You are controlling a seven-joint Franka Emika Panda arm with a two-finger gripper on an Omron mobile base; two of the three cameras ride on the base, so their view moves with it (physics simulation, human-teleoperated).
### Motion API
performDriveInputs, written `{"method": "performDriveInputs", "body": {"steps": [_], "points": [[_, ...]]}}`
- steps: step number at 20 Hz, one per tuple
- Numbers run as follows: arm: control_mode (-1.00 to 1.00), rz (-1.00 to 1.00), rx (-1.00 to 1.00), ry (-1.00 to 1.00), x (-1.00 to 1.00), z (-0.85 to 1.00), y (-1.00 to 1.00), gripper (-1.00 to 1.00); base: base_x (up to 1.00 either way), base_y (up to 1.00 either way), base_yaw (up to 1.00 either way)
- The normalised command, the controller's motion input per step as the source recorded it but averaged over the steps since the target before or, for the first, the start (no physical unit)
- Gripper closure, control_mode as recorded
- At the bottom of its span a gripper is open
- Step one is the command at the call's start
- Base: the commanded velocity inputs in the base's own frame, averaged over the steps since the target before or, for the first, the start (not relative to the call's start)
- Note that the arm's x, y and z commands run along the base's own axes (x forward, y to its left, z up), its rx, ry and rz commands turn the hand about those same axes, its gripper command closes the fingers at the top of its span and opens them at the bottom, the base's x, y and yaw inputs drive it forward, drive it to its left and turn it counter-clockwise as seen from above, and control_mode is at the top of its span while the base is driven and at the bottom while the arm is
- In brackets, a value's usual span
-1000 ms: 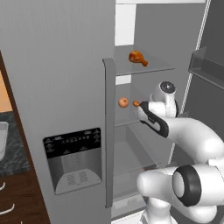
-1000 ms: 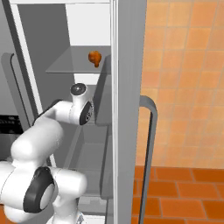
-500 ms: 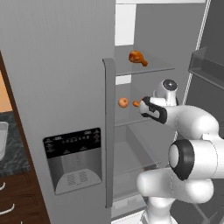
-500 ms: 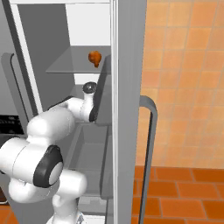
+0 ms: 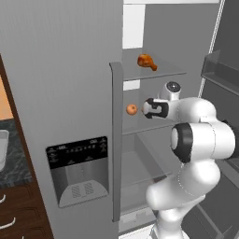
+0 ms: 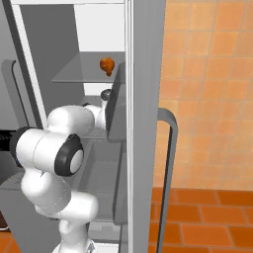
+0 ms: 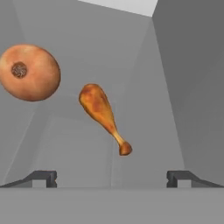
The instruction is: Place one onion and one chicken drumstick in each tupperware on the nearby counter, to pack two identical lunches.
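In the open fridge, one onion (image 5: pixel 132 109) sits on the middle shelf. My gripper (image 5: pixel 145 108) is level with it and just to its right, not touching. One chicken drumstick (image 5: pixel 146 61) lies on the shelf above, also seen as the drumstick (image 6: pixel 106 64) from the other side. In the hand view the onion (image 7: pixel 29 72) is at upper left. A drumstick (image 7: pixel 103 114) lies straight ahead, bone tip toward me. My gripper (image 7: pixel 111 177) is open, its fingertips (image 7: pixel 43 177) wide apart with nothing between them. A pale tupperware edge (image 5: pixel 2 148) shows on the counter (image 5: pixel 16 162) at far left.
The fridge's left door (image 5: pixel 70 116), with its dispenser panel (image 5: pixel 78 170), stands beside the shelves. The open right door (image 6: pixel 143 123) with its bins and long handle (image 6: pixel 170 168) flanks my arm. Dark wood drawers (image 5: pixel 18 214) sit under the counter. An orange tiled wall (image 6: pixel 212 89) is at right.
My arm has stretched further into the fridge. The gripper has moved left and slightly up along the middle shelf, closer to the onion.
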Motion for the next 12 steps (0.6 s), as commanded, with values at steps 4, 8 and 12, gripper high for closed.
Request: {"method": "performDriveInputs", "body": {"steps": [4, 8, 12], "points": [[-1.0, 0.0, 0.0, 0.05, 0.52, -0.36, 0.0, -1.0, 0.0, 0.0, 0.0], [-1.0, 0.0, 0.0, 0.05, 0.5, -0.43, 0.0, -1.0, 0.0, 0.0, 0.0], [-1.0, 0.0, 0.0, 0.03, 0.51, -0.32, 0.0, -1.0, 0.0, 0.0, 0.0]]}}
